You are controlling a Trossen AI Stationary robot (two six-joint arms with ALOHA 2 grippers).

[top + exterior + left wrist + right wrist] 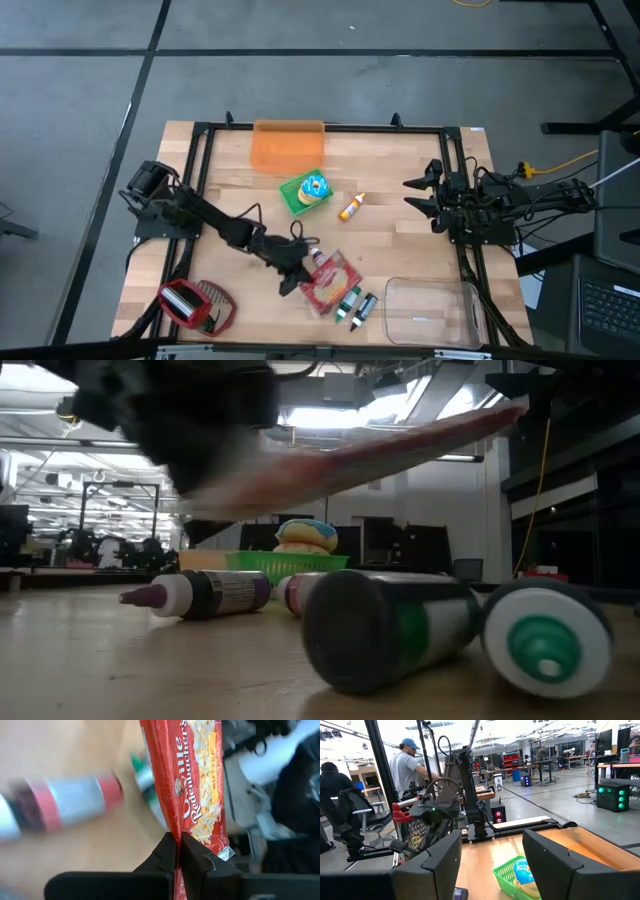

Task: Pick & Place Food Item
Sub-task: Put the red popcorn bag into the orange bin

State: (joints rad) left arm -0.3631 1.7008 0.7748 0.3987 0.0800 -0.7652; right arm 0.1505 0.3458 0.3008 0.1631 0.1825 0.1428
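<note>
Near the table's 6 o'clock edge, seen from above:
Popcorn bag: red Orville Redenbacher's butter popcorn bag [331,281], pinched at one edge and lifted clear of the wood; in the low view it [380,455] slants above the bottles.
Left gripper: left gripper [178,851] has its fingers pressed together on the bag's edge, the thin packet sandwiched between them.
Bottles: two squeeze bottles, one green-capped [349,303] and one dark [366,306], lie at the bag's 5 o'clock; a red-labelled bottle [65,805] lies just beside it.
Green basket: green basket [306,192] with a blue-and-yellow item sits toward 12 o'clock of the bag.
Orange bin: orange bin [288,146] at the table's 12 o'clock edge.
Yellow bottle: small yellow bottle [351,207] at the basket's 3 o'clock.
Clear container: clear container [432,312] at the table's 5 o'clock corner.
Red basket: red wire basket [196,306] at the 7 o'clock corner.
Right gripper: right gripper [420,195] waits at the 3 o'clock side, fingers parted, holding nothing.
Room: a person in a blue cap [409,765] stands beyond the table.
</note>
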